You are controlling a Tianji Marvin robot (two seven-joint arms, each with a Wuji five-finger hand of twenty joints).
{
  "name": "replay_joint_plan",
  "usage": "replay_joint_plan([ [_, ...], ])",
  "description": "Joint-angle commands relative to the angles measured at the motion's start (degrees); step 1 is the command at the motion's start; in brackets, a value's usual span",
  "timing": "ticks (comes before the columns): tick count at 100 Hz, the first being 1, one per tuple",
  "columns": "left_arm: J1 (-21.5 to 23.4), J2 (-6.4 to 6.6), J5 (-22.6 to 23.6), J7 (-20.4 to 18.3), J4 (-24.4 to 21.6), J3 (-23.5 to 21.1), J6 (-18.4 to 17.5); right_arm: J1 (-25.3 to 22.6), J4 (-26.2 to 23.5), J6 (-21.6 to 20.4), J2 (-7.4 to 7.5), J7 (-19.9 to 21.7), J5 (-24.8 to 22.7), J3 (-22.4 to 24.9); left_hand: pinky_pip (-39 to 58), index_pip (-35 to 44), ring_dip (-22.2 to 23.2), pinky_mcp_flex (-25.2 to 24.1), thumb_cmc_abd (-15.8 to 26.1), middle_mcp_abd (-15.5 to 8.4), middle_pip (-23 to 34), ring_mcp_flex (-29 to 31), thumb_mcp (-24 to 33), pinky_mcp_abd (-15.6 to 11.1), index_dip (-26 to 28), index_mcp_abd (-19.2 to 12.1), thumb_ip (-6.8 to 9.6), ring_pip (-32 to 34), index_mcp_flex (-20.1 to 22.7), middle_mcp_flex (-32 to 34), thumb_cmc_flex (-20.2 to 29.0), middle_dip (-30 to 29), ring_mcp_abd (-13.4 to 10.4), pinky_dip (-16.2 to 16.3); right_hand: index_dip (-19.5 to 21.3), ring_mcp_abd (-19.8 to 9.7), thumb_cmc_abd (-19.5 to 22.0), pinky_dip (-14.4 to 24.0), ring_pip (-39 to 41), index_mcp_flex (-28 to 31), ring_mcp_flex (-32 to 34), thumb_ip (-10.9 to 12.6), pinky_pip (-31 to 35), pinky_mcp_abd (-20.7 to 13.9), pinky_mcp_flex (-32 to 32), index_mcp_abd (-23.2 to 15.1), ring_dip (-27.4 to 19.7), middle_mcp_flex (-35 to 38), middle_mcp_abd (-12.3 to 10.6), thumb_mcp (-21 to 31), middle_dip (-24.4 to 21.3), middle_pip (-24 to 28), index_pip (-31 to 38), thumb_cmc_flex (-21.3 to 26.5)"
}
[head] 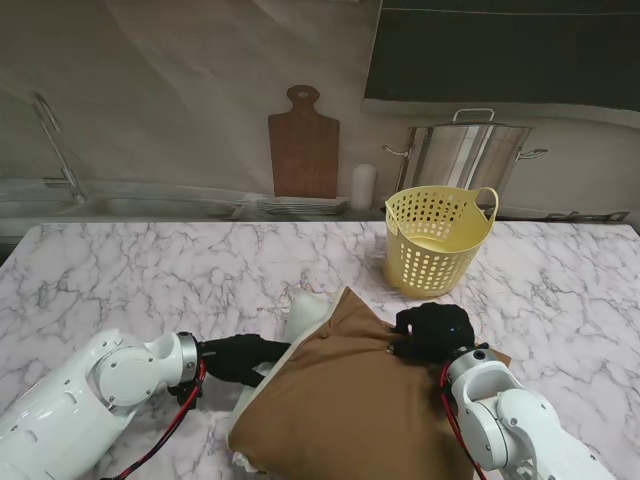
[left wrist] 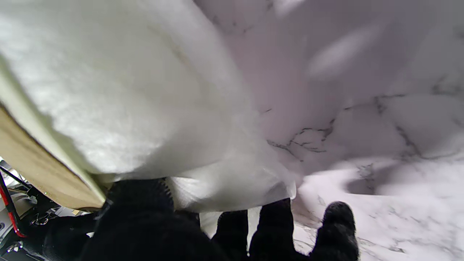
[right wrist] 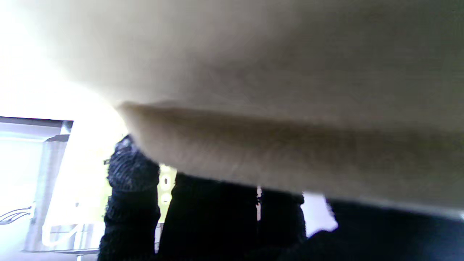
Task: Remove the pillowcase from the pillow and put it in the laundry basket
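Observation:
The brown pillowcase (head: pixel 350 405) lies near me on the marble table (head: pixel 150 280), still around the white pillow (head: pixel 304 316), which sticks out at its far left end. My left hand (head: pixel 240 358) is at the case's left opening. In the left wrist view its thumb and fingers (left wrist: pixel 275 224) are spread open at the pillow's edge (left wrist: pixel 145 90), beside the case's hem (left wrist: pixel 32 163). My right hand (head: pixel 432 332) is shut on the pillowcase's far edge, between its corners, and tan cloth (right wrist: pixel 253 90) drapes over its fingers (right wrist: pixel 132 188). The yellow laundry basket (head: pixel 436 240) stands upright just beyond the right hand.
A steel stockpot (head: pixel 465 155), a wooden cutting board (head: pixel 303 145), a white cylinder (head: pixel 363 187) and a rack of plates (head: pixel 295 207) line the back counter. A sink tap (head: pixel 55 145) is at the far left. Bare marble stretches to the left.

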Motion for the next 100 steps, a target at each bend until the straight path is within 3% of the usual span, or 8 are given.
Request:
replay_joint_plan([
  [1,0.88,0.91,0.86,-2.17,2.27,0.68,0.54,-1.22,1.04,1.72,0.84,-0.15,-0.83,1.44,21.48,3.14,1.20,-0.87,-5.32,3.78,2.99,2.14,-0.63,-0.51,0.76,2.23,-0.93,5.16,1.02,0.20,0.99,1.01,5.50,-0.12,1.81,-2.36,2.97,-0.48,14.03,1.59,9.59,5.10,1.90,0.81,0.63,-1.26,5.53,1.73,3.09,17.27,0.93,2.27,1.93,13.34],
  [31,0.69,1.11,1.59,-3.02,1.94,0.79,0.85,-6.11,-2.27,2.23,0.96,2.64,-4.13,6.17,21.12,3.15,1.12,-0.89,-5.31,3.75,2.98,2.02,-0.58,-0.53,0.80,2.26,-0.93,5.10,1.05,0.06,0.65,0.96,5.45,-0.10,2.50,-2.30,3.56,-0.62,13.77,1.51,9.26,5.08,1.68,0.73,0.14,-1.97,5.39,1.35,2.91,16.95,1.16,1.96,1.53,13.26],
  [46,0.50,1.10,1.81,-2.96,1.95,1.20,1.01,-7.51,-2.45,-1.66,1.07,2.83,-2.46,7.33,20.99,3.13,1.11,-0.90,-5.04,3.72,2.99,2.01,-0.56,-0.47,0.81,2.27,-0.94,5.12,0.97,0.02,0.55,0.95,5.49,-0.04,2.73,-2.25,3.81,-0.67,13.50,1.39,8.85,4.97,1.57,0.73,-0.09,-2.39,5.35,1.17,2.72,16.50,1.29,1.81,1.25,13.13],
  [66,0.21,0.89,1.98,-1.98,1.58,1.80,0.96,-5.42,0.67,-8.54,1.02,-2.43,1.11,5.09,21.05,3.11,1.16,-0.70,-4.39,3.67,3.05,2.15,-0.49,-0.61,0.84,2.27,-0.94,5.21,0.86,0.08,0.62,0.98,5.40,0.11,2.19,-1.93,5.22,-1.50,9.51,0.09,7.51,5.11,-0.52,0.73,-1.46,-3.82,4.76,0.14,1.30,14.00,-0.20,0.06,0.36,13.08],
  [100,4.26,-0.25,4.13,2.90,-3.67,-3.79,-0.42,-1.15,2.31,-9.77,0.93,-2.85,3.76,1.25,22.44,3.35,1.49,-0.08,-1.73,3.99,3.43,3.16,-0.50,-0.56,1.00,2.41,-1.13,5.76,1.24,1.27,1.47,1.22,5.41,0.73,0.46,-1.89,5.64,-1.59,8.19,-0.84,7.26,5.19,-0.85,0.80,-1.53,-3.76,5.01,-0.33,1.12,13.28,-1.15,-0.09,0.01,13.23],
])
